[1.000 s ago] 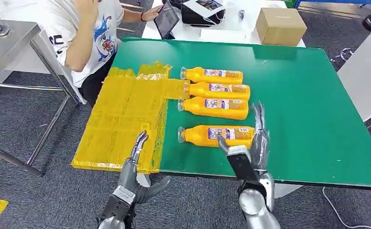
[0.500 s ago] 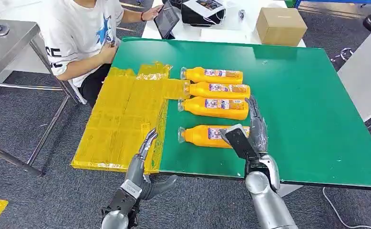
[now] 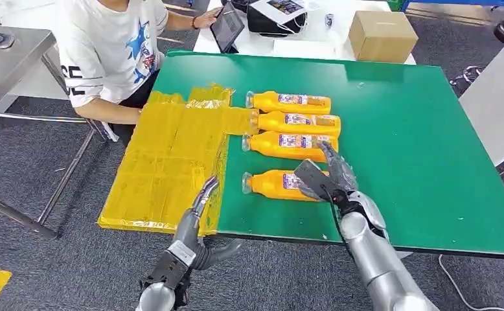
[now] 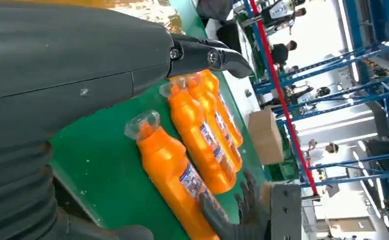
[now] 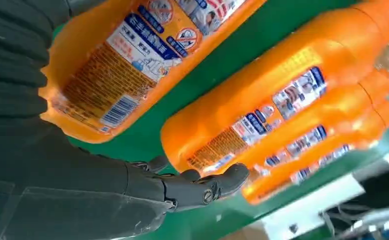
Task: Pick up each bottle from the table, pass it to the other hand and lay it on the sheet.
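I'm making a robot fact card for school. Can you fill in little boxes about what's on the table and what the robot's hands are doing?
Table: green table
Bottles: four orange bottles lying on their sides, caps toward the sheet
Nearest bottle: apart from the other three
Sheet: yellow sheet on the table's left part, no whole bottle on it yet
Right hand: over the nearest bottle's base end, fingers spread; grip not clear
Left hand: open, at the table's near edge
Person: sitting beside the table
Box: cardboard box behind the table

bottles [image 3: 293, 131] on table [image 3: 424, 162] | sheet [image 3: 171, 162] left of them
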`<state>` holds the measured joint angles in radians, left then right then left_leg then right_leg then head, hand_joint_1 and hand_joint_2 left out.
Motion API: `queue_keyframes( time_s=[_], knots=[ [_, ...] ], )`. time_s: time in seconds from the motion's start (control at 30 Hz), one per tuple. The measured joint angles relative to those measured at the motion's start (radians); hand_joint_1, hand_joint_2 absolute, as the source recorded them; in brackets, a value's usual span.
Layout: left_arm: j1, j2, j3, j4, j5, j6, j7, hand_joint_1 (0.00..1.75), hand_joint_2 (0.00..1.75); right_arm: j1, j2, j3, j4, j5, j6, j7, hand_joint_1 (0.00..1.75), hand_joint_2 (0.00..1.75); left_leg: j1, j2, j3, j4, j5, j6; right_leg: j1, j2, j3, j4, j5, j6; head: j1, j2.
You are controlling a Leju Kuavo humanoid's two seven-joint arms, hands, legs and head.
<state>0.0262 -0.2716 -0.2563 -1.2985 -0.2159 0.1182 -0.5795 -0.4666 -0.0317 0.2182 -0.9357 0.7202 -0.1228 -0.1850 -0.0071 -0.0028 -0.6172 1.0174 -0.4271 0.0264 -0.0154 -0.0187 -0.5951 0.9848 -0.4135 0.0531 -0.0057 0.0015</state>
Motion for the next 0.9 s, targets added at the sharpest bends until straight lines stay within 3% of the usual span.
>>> queue_keyframes(
  time_s=[0.2,0.4,0.9],
  knots=[
    [-0.006,-0.006,0.008,0.027,0.0,-0.013,-0.007,0.0,1.75,-0.101,-0.033,0.052,0.11,0.002,0.127,0.015,0.0,1.75,0.0,0.0,0.0,0.0,0.0,0.0,0.0,0.0,0.0,0.0,0.0,0.0,0.0,0.0],
    [-0.015,-0.008,0.016,0.058,0.002,-0.023,-0.012,0.0,1.75,-0.175,-0.054,0.143,0.193,0.039,0.156,0.027,0.0,1.75,0.0,0.0,0.0,0.0,0.0,0.0,0.0,0.0,0.0,0.0,0.0,0.0,0.0,0.0],
    [-0.032,-0.009,0.029,0.098,-0.001,-0.026,-0.017,0.0,1.75,-0.222,-0.069,0.241,0.26,-0.053,0.233,-0.045,0.0,1.75,0.0,0.0,0.0,0.0,0.0,0.0,0.0,0.0,0.0,0.0,0.0,0.0,0.0,0.0]
  ],
)
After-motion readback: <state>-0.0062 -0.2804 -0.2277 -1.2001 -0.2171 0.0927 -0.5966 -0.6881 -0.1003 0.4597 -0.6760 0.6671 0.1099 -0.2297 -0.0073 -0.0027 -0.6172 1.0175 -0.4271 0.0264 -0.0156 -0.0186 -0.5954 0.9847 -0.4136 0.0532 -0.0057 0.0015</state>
